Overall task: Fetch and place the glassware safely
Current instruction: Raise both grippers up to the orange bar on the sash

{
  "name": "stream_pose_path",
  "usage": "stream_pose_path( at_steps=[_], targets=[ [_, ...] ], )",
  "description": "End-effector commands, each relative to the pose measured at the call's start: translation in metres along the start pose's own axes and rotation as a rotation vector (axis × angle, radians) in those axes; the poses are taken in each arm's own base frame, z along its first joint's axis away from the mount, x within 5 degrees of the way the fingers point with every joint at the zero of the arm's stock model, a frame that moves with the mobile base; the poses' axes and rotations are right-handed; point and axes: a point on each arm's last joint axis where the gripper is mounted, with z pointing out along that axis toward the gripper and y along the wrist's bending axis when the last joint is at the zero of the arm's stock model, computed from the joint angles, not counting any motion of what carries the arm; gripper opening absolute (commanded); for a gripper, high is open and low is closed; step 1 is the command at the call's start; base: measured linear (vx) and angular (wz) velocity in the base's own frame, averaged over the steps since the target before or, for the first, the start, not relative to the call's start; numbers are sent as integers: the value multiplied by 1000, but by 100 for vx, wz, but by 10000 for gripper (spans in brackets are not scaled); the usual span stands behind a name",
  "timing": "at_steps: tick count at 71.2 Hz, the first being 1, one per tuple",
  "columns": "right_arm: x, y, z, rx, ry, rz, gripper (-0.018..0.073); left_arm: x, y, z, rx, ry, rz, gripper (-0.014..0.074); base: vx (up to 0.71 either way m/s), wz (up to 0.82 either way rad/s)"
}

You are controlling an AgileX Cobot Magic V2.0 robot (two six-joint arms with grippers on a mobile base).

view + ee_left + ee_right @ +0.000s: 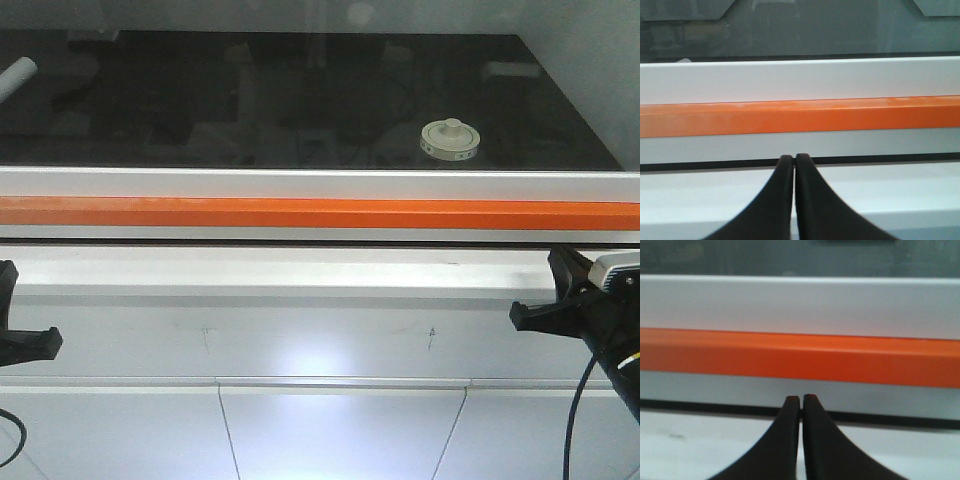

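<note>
Both empty and pinched closed, our left end effector and right end effector sit before the orange rail, the jar upright beyond it on the counter, ahead-left of the nearer right one.

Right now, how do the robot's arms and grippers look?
The left gripper and the right gripper are matte black, each with two smooth fingers curving to thin tips. The right arm is black with a pale grey block on top; a dark cable hangs below it.
</note>
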Motion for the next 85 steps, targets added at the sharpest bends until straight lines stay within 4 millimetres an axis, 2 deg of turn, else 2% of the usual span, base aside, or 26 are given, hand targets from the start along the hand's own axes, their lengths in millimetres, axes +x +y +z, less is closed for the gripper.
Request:
stream_pose_path(
  at_steps=[1, 14, 31, 65, 85],
  targets=[
    [-27, -3, 8, 10, -232, -11, -3, -16, 0, 5, -1, -126, -6, -1, 0, 0],
    [-21, -4, 21, 9, -213, -9, -3, -16, 0, 5, -1, -126, -6, -1, 0, 0],
    [-13, -4, 27, 7, -195, -6, -3, -16, 0, 5, -1, -126, -6, -1, 0, 0],
    [-16, -6, 55, 8, -212, -3, -3, -16, 0, 5, -1, -127, -6, -1, 0, 0],
    [-21, -7, 58, 9, -249, -1, -3, -16, 0, 5, -1, -127, -6, -1, 0, 0]
  ],
)
